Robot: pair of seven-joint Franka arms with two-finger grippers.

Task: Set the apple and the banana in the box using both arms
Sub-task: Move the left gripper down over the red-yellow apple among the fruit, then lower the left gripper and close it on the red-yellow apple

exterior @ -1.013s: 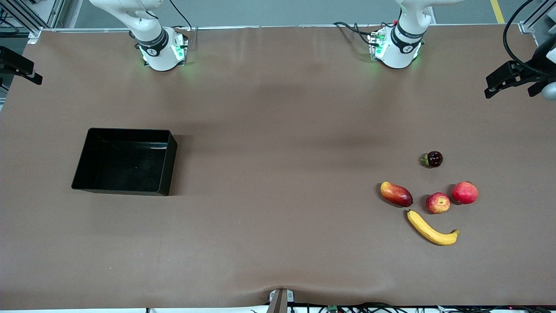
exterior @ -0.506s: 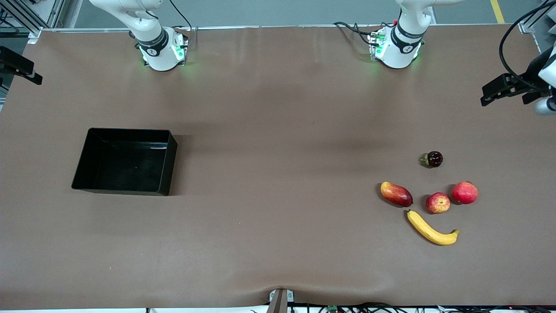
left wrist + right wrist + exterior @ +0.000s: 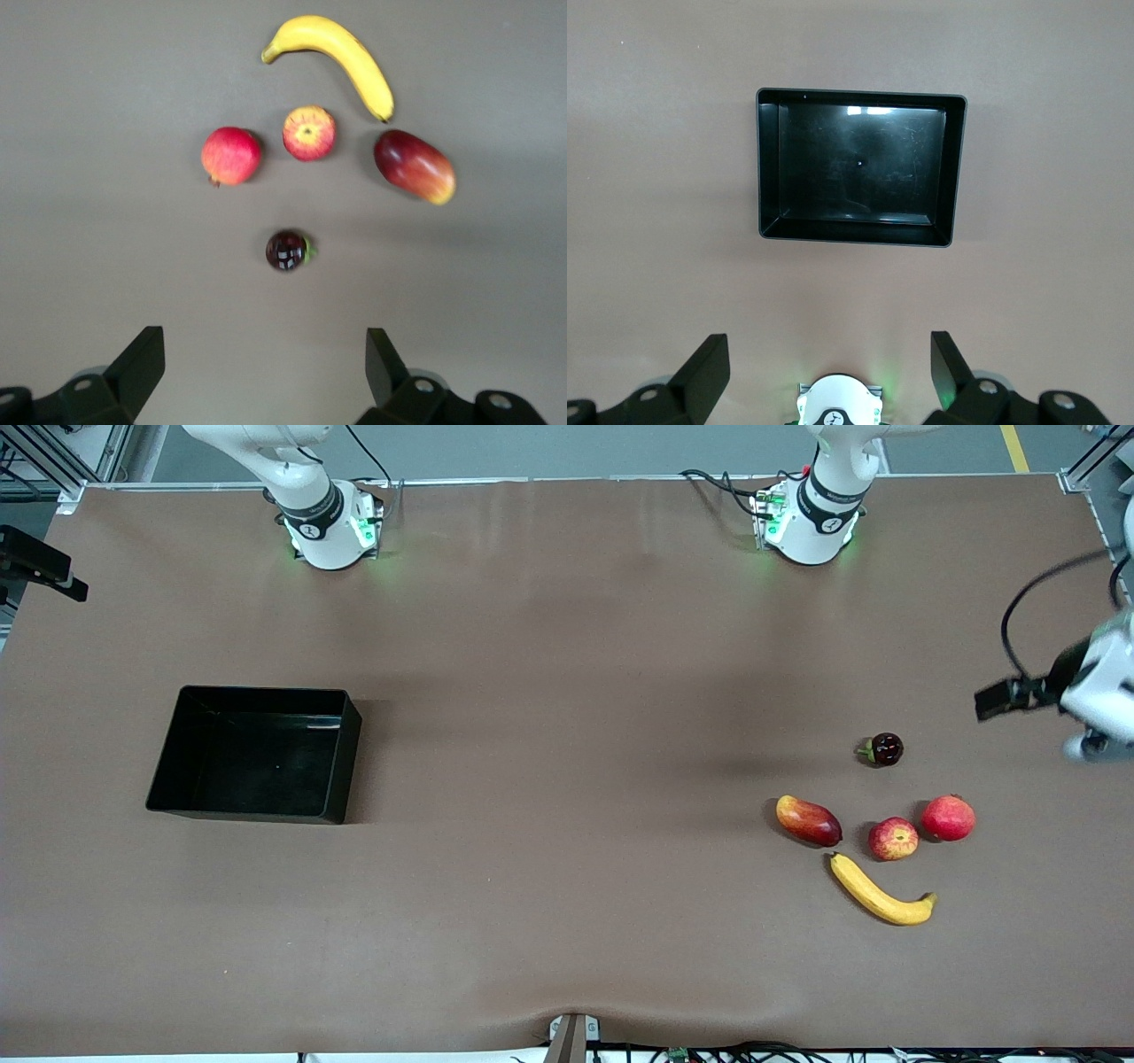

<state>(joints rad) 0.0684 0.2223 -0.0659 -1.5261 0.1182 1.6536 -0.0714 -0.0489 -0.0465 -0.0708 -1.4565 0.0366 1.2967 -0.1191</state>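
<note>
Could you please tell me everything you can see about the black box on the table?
The black rectangular open-topped plastic box has low, glossy walls and a flat floor that catches light reflections. It holds nothing; a tiny pale speck shows on its floor. It sits flat and upright on the brown table, toward the right arm's end, well apart from the fruits. Nothing touches it but the table. The right wrist view looks straight down into it.

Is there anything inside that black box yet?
No. The black rectangular open-topped plastic box holds nothing: the right wrist view looks straight down onto its bare glossy floor, showing only glints of light. No part of the inside is covered.
</note>
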